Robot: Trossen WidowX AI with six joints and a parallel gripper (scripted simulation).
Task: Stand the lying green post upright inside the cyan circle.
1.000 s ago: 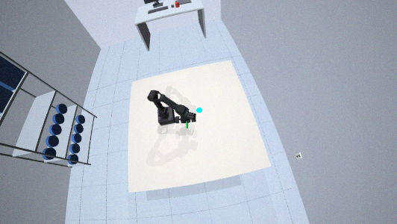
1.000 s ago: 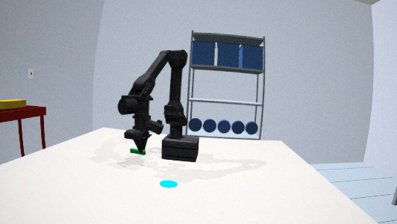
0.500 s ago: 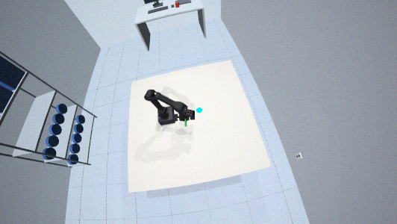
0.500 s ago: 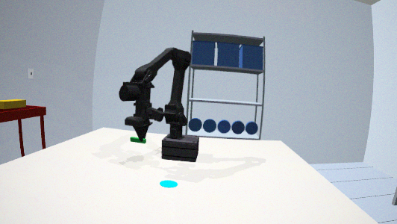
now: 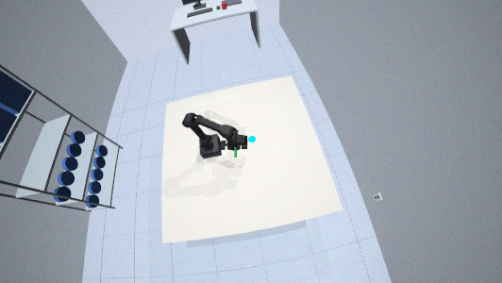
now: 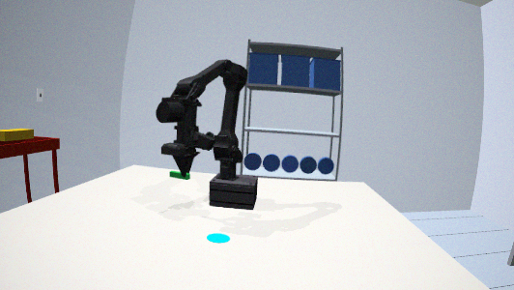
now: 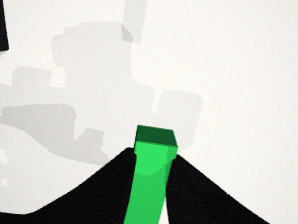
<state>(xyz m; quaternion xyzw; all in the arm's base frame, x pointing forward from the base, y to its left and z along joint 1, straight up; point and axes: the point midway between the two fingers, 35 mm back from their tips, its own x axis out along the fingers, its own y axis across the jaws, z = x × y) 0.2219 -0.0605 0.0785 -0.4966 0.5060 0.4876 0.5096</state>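
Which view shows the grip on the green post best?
The wrist view: the green post fills the gap between the gripper fingers. Exterior shows it small, horizontal, lifted under the fingertips; top shows only a green sliver.

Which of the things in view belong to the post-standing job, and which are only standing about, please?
Job:
- green post, gripped by the end effector
- cyan circle
- table

Standing about:
- shelf rack with blue boxes
- red side table
- white desk

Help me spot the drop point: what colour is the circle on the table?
Cyan, the circle shows best in the exterior view, in front of the arm's base.
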